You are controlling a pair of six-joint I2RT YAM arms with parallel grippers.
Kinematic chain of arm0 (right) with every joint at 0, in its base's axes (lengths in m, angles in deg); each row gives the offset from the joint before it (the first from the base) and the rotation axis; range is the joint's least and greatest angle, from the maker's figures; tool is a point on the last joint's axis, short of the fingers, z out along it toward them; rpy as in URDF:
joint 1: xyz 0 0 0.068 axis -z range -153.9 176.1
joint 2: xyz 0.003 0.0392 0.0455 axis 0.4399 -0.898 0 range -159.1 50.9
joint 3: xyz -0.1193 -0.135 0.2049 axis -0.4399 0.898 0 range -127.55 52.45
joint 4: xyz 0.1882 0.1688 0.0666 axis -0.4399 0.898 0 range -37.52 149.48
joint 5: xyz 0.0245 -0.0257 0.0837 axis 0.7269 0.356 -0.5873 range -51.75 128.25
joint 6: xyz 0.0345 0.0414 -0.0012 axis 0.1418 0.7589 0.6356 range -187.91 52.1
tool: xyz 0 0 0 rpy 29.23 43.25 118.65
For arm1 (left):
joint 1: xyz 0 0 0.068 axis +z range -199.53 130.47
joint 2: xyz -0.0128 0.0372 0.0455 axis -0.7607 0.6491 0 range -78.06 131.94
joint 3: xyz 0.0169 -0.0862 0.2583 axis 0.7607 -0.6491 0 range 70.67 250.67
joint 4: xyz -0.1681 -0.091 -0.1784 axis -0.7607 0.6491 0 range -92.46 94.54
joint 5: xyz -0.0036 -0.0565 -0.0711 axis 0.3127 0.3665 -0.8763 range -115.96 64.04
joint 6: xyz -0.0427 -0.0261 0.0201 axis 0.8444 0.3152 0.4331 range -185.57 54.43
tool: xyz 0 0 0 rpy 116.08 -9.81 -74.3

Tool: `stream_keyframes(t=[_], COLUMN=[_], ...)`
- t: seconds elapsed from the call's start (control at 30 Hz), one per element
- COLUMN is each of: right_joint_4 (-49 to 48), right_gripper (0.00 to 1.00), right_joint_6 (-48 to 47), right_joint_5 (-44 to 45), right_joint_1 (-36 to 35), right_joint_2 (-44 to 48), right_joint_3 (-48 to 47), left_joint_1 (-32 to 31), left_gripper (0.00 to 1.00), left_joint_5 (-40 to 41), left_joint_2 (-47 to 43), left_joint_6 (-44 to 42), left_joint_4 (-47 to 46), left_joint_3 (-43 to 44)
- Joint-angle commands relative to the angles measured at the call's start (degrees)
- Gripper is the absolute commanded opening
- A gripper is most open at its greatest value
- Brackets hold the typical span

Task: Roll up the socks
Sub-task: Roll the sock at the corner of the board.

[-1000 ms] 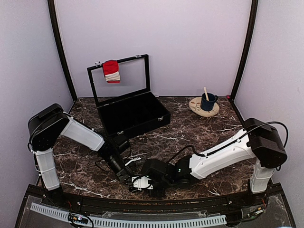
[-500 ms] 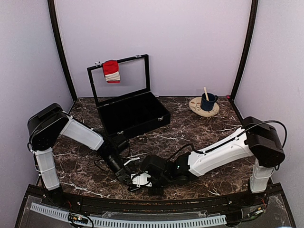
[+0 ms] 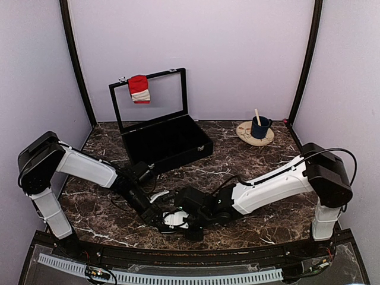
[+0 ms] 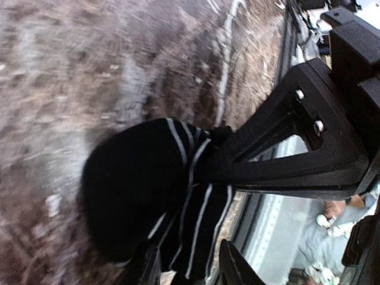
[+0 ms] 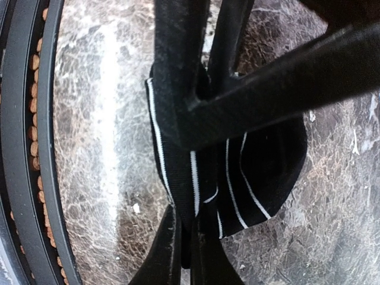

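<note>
A red sock with a white band hangs over the lid of the open black case at the back left. Near the table's front edge both grippers meet over a small black sock with thin white stripes, lying bunched on the marble. My right gripper is shut on a fold of its striped edge. My left gripper has its jaws apart, with the striped end of the sock lying between them. In the top view the sock is mostly hidden under the grippers.
A blue cup with a stick in it stands on a round wooden coaster at the back right. The black rail of the table's front edge runs close beside the sock. The purple walls close in both sides.
The left gripper's jaws have parted from shut. The right gripper has closed on the striped sock. The left gripper shifted a little to the left, and the left arm's elbow swung outward.
</note>
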Motion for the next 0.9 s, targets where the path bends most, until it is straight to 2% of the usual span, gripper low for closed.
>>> stream_keyframes(t=[0.0, 0.23, 0.4, 0.67, 0.87], right_joint_4=[8.1, 12.7, 15.8, 21.7, 26.3], right_gripper=[0.00, 0.00, 0.00, 0.00, 0.00], right_joint_6=[2.8, 5.1, 6.3, 8.2, 9.4], right_joint_5=[-2.8, -5.4, -8.3, -17.1, -23.6], right_joint_1=[0.8, 1.6, 2.3, 4.7, 7.9], right_joint_2=[-3.3, -5.3, -6.4, -9.4, -11.9], right_joint_3=[-0.9, -5.9, -8.2, -12.6, -16.4], left_joint_1=[0.6, 0.6, 0.6, 0.4, -3.4], left_gripper=[0.37, 0.39, 0.39, 0.39, 0.39], left_joint_5=[8.9, 15.6, 23.6, 37.1, 44.5], left_joint_2=[-4.2, -10.4, -14.8, -26.0, -31.7], left_joint_6=[3.3, 7.9, 11.4, 18.8, 20.4], left_joint_4=[-2.6, -5.9, -6.7, -8.2, -7.4], left_joint_3=[-3.0, -5.1, -6.5, -10.5, -12.1])
